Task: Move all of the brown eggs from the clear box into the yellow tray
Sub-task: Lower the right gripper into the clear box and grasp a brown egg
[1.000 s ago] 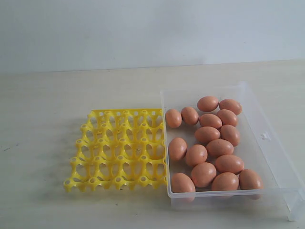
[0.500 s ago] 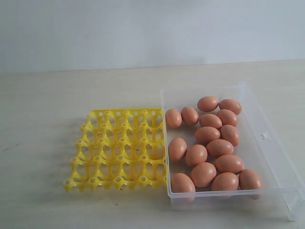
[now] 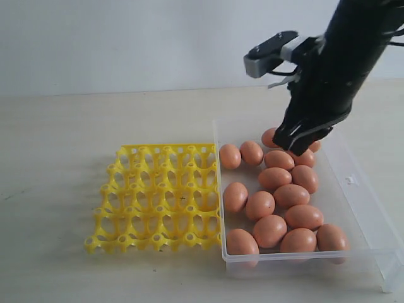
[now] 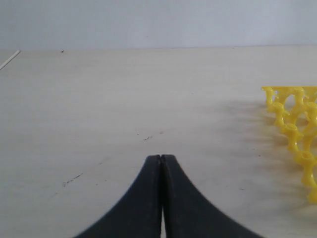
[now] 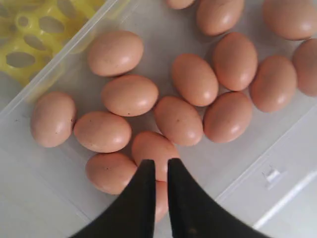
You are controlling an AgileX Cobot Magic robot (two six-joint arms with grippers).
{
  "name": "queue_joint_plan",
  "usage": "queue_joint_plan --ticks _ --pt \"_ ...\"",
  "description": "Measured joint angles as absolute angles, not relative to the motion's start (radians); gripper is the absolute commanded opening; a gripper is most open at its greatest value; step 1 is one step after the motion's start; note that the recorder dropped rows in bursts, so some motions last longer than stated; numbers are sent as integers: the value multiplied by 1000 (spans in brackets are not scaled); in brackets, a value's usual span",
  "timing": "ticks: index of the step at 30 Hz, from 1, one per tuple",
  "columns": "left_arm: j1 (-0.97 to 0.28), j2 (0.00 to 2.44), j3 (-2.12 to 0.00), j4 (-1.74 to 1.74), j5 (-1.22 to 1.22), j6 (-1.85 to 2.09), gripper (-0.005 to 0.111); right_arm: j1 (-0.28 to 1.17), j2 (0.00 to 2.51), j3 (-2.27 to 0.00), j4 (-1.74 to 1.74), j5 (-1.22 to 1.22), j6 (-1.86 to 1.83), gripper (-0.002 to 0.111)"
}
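Note:
Several brown eggs (image 3: 274, 178) lie loose in the clear box (image 3: 346, 211), which stands against the right side of the yellow tray (image 3: 158, 196). None of the tray's cups holds an egg. My right gripper (image 3: 297, 142) hangs over the box's far end, well above the eggs (image 5: 178, 120). Its fingers are open by a narrow gap (image 5: 161, 161) with nothing between them. My left gripper (image 4: 161, 156) is shut and empty well above bare table, with a corner of the tray (image 4: 297, 124) off to one side. It does not show in the exterior view.
The pale table runs around the tray and box, backed by a white wall. A small clasp (image 3: 351, 180) sits on the box's right rim. The box's near right corner (image 3: 391, 278) lies close to the edge of the exterior view.
The right arm has come into the exterior view from the upper right and now hangs over the far end of the box. Eggs, box and tray have not moved.

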State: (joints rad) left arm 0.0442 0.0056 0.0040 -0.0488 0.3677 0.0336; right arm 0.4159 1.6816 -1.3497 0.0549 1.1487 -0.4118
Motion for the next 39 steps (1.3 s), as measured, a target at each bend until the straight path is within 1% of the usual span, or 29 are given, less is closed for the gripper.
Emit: queue_joint_plan --ticks 1,4,5,7,18,29,36,39 --pt "44 6 4 -49 368 34 0 425 1717 -1371 55 1166 -417 33" --pt "44 6 4 -49 368 34 0 434 1806 -1421 46 1204 -430 52" --pt "44 6 4 -49 368 34 0 433 1838 -1437 38 1208 -424 57" --pt "44 6 4 -49 368 34 0 433 1873 -1454 25 1213 -408 60" --pt "44 6 4 -49 368 34 0 433 1988 -1488 0 1189 -405 59" --pt "44 6 4 -49 368 34 0 433 2043 -1488 -54 1035 -437 59" --pt "44 6 4 -49 368 34 0 433 2101 -1490 -56 1007 -461 64" --pt "44 6 4 -49 368 34 0 433 2123 -1490 -57 1003 -470 61"
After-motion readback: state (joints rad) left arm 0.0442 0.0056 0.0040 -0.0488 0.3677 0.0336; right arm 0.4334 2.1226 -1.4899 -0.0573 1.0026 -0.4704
